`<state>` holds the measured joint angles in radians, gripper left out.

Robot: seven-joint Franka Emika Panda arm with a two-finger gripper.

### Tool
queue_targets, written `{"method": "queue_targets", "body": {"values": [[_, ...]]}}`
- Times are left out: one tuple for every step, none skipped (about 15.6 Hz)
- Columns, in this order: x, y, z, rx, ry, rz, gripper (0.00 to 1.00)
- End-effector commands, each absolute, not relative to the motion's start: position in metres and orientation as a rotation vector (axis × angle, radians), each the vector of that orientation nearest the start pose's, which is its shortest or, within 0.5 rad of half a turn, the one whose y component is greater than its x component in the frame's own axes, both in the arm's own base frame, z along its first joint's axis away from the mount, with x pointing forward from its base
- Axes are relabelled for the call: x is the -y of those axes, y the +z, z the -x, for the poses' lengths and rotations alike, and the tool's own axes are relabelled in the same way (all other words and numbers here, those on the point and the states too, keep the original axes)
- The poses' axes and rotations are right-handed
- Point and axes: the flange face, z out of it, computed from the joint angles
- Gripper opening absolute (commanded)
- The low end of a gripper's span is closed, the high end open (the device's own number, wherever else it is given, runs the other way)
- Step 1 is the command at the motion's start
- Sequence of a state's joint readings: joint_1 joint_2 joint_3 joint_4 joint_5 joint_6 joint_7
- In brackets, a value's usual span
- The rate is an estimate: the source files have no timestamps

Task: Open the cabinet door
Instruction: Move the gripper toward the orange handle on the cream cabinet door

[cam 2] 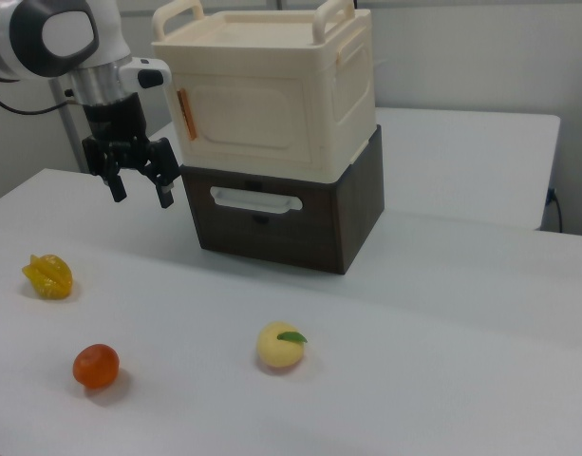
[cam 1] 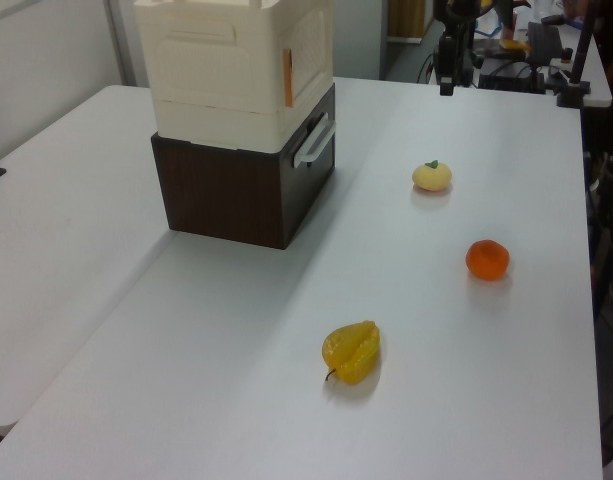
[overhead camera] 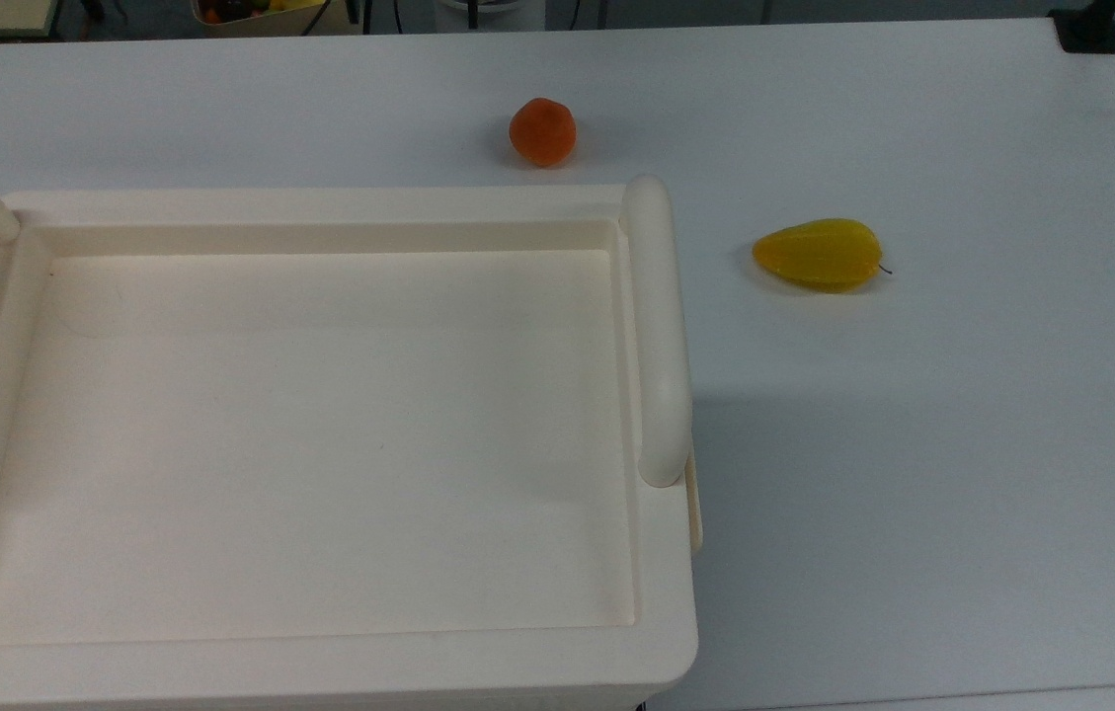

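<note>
The cream cabinet [cam 2: 272, 104] stands on a dark brown drawer base [cam 2: 291, 218]. Its cabinet door [cam 2: 262, 119] is the front panel, lying flat against the cabinet, with an orange tab [cam 2: 183, 114] on the right view's left edge. In the left view the door [cam 1: 308, 50] faces right, with the orange tab [cam 1: 287, 77] at its near edge. My gripper [cam 2: 139, 195] hangs open with nothing between its fingers. It is just left of the cabinet's front corner in the right view, below the orange tab, and apart from the door.
A yellow starfruit [cam 2: 47, 275], an orange [cam 2: 95, 366] and a pale yellow fruit with a green leaf [cam 2: 279, 347] lie on the white table [cam 2: 442, 313] in front of the cabinet. The base has a white drawer handle [cam 2: 255, 199]. The cabinet's recessed top [overhead camera: 320, 434] has tubular side handles [overhead camera: 661, 326].
</note>
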<state>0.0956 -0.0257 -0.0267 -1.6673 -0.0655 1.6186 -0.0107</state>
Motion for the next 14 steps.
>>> {"method": "queue_targets", "body": {"values": [[-0.026,0.593,-0.553,0.100,-0.004,3.188,1.00],[-0.026,0.593,-0.553,0.100,-0.007,3.188,1.00],[-0.028,0.593,-0.553,0.105,-0.005,3.188,1.00],[-0.029,0.593,-0.553,0.107,-0.005,3.188,1.00],[-0.030,0.591,-0.554,0.110,-0.002,3.188,1.00],[-0.032,0.591,-0.559,0.112,-0.012,3.187,1.00],[-0.037,0.589,-0.567,0.119,-0.015,3.185,1.00],[-0.042,0.591,-0.575,0.114,-0.030,3.186,1.00],[-0.045,0.593,-0.583,0.092,-0.048,3.184,1.00],[-0.047,0.593,-0.592,0.077,-0.063,3.181,1.00],[-0.051,0.594,-0.600,0.087,-0.095,3.180,1.00],[-0.062,0.596,-0.607,0.115,-0.144,3.176,1.00],[-0.075,0.599,-0.613,0.147,-0.218,3.172,1.00],[-0.084,0.602,-0.619,0.149,-0.307,3.158,1.00]]}}
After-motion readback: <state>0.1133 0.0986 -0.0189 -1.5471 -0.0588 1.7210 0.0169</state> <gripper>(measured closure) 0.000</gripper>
